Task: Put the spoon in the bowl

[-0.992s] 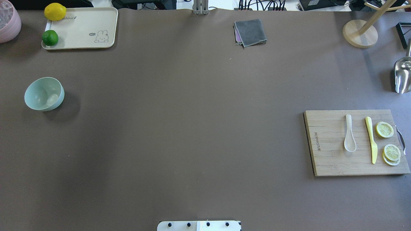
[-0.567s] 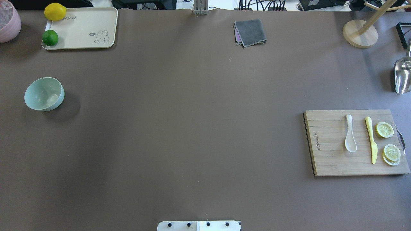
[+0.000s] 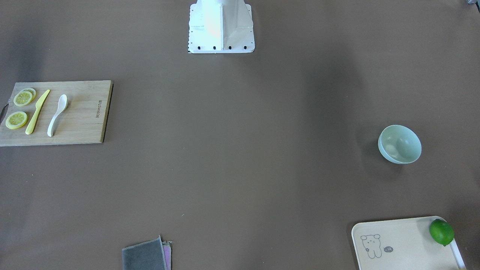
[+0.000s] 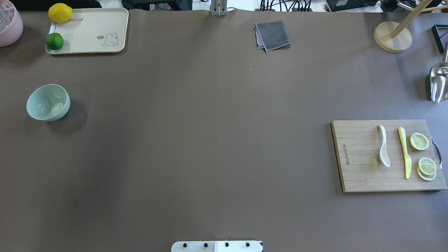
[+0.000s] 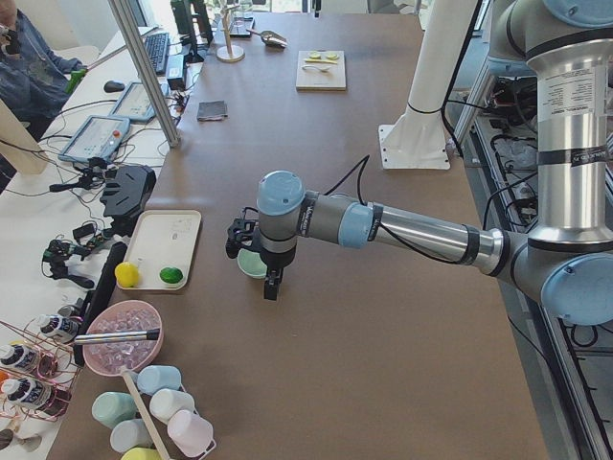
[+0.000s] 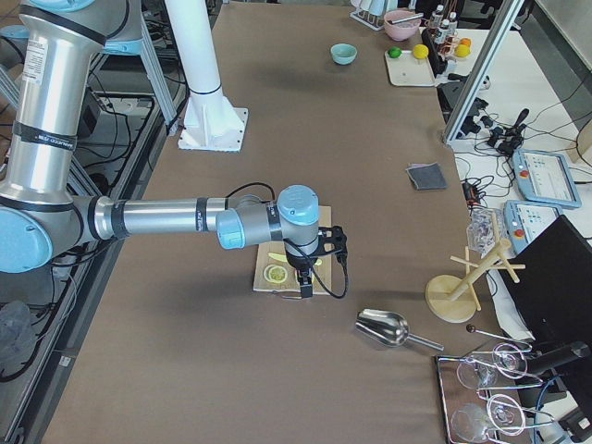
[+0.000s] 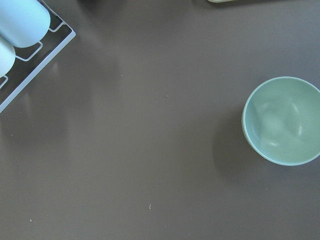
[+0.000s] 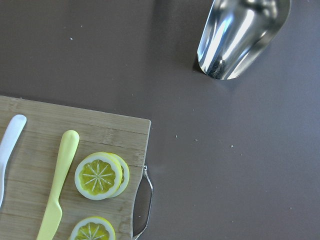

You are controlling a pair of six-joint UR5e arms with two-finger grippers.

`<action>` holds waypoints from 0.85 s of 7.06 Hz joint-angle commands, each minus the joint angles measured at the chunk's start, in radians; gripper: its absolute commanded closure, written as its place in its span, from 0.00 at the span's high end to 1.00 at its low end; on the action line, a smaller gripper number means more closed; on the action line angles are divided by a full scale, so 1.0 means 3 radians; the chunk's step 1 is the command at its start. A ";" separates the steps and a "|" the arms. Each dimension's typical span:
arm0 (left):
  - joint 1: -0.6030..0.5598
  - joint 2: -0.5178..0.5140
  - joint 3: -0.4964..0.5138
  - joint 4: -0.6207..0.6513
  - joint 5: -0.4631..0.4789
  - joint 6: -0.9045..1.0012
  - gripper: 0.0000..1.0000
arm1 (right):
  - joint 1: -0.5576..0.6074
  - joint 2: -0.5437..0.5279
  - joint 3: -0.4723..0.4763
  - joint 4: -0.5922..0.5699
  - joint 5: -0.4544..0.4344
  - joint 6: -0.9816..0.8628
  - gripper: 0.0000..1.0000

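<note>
Brown table, cluttered white side desk

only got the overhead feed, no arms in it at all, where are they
Observer: In the exterior left view the left gripper hangs pointing down, close beside the bowl.
Operator: and the right one
Observer: The exterior right view shows the right gripper hanging over the cutting board. I cannot tell whether it is open or shut.
Operator: pale blob in the bowl, is that something
Observer: The left wrist view looks straight down into it. I see only glare, nothing inside.
</note>
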 commanded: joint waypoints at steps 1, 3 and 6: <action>-0.0011 0.0090 -0.0162 0.0053 -0.0006 0.0007 0.98 | -0.0004 -0.0005 0.0000 0.0000 0.0004 0.0006 1.00; -0.0016 0.0105 -0.0168 0.0079 -0.0001 0.0109 0.98 | 0.0001 0.0000 0.0000 0.0000 0.0004 0.0011 1.00; -0.0097 0.0304 -0.0173 0.0059 0.0015 0.0360 0.98 | -0.0004 -0.0005 0.0005 0.0000 0.0014 0.0016 1.00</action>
